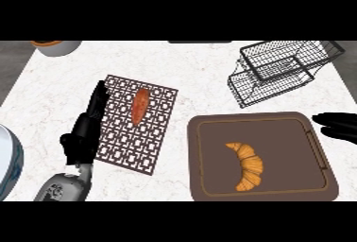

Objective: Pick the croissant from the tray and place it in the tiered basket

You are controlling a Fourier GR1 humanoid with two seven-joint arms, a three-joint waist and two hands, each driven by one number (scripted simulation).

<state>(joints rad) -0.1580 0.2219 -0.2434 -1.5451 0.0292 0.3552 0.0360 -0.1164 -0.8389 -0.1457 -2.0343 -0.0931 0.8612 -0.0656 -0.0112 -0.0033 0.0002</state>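
The left hand (87, 125) is on its edge and released on the tabletop (55, 85), left of the tray (209, 189), likely resting; the croissant (248, 165) sits in the tray, easy to reach; the right hand (337, 125), just right of it, holds nothing, fingers a bit bent; the tiered basket (279, 71) waits behind the tray.

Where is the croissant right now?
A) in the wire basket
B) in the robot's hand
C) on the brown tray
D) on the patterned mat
C. The croissant lies on the brown tray, with neither hand touching it; the wire basket sits apart at the upper right.
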